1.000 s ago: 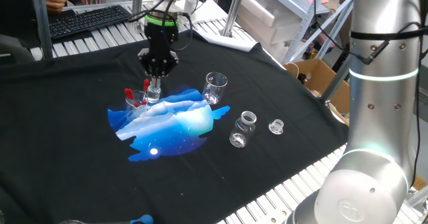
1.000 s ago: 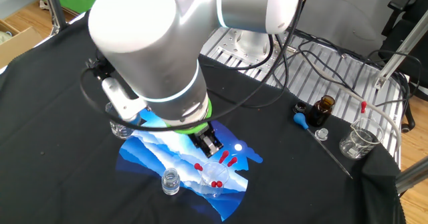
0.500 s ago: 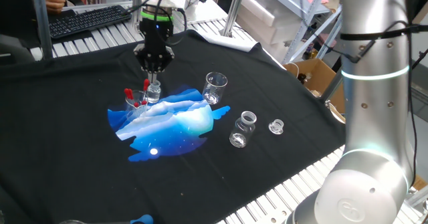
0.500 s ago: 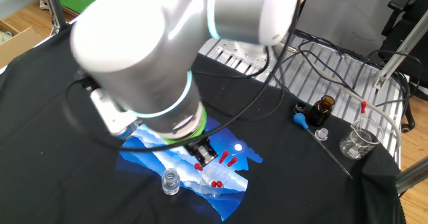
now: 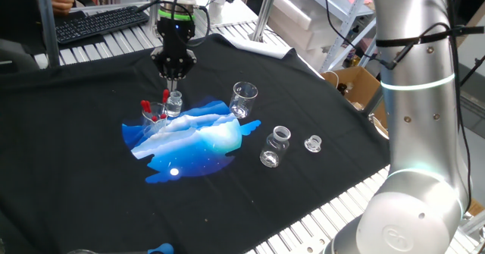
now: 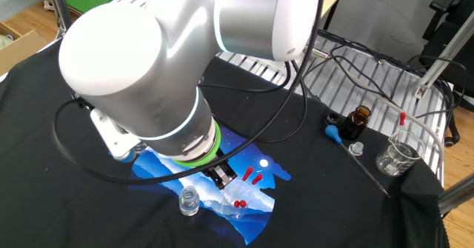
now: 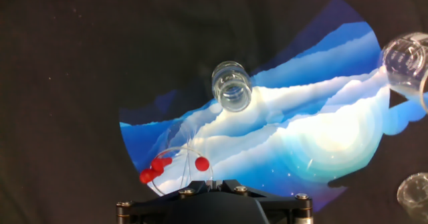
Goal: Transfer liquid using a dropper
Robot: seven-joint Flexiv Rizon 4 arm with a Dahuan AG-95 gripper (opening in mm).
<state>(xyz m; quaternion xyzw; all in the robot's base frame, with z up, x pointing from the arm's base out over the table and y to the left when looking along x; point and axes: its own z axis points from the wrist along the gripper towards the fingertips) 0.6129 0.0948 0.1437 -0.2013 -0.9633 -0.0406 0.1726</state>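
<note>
Clenched, empty gripper (image 5: pixel 173 78) hovers just above the red-bulbed droppers (image 5: pixel 164 107); no contact.

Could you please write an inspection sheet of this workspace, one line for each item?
Surface: black cloth with a blue and white mat on it.
Job's things: thin clear droppers with red rubber bulbs standing in a clear glass cup; small clear glass vial upright on the mat.
Clutter: clear glass beaker with spout; one more small clear jar; brown glass bottle; blue bulb; another clear beaker.
Grippers: black claw shut, above the cup of droppers; nothing seen between the fingers.
Cables: black cables hanging around the arm.
Surroundings: black keyboard, cardboard box, metal shelving.
</note>
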